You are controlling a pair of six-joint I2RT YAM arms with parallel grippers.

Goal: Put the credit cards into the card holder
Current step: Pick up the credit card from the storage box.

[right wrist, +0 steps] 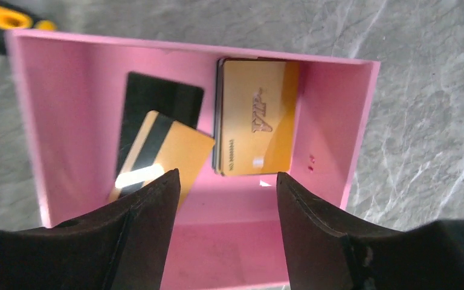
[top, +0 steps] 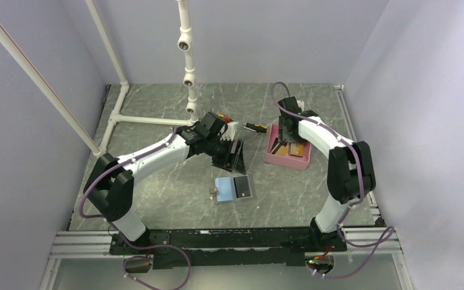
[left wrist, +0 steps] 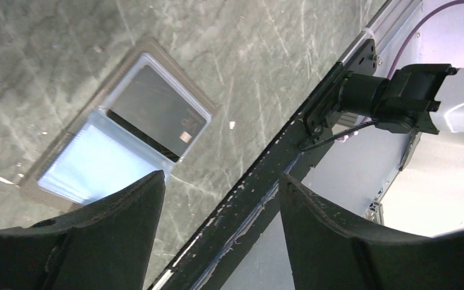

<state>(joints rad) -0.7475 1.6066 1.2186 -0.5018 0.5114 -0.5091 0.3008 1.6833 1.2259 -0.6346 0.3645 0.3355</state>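
Grippers both wide, empty: right gripper (right wrist: 226, 199) over pink tray (right wrist: 338, 145) cards (right wrist: 257, 124); left gripper (left wrist: 220, 205) beside card holder (left wrist: 84, 163).

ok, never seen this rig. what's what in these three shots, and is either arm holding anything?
It is two robot arms bolted at the near edge of a table, each ending in a two-finger gripper. The wide shot looks down from above and behind them; the other two come from a camera on each wrist, so the dark shapes at the bottom are that arm's own fingers.

On the table: the card holder lies open, light blue inside, with one dark card in it. The pink tray holds more cards: a tan one on a stack, a black one and a tan striped one lying over it. A screwdriver lies beside the tray.

The left gripper is open and empty past the holder. The right gripper is open and empty over the tray.
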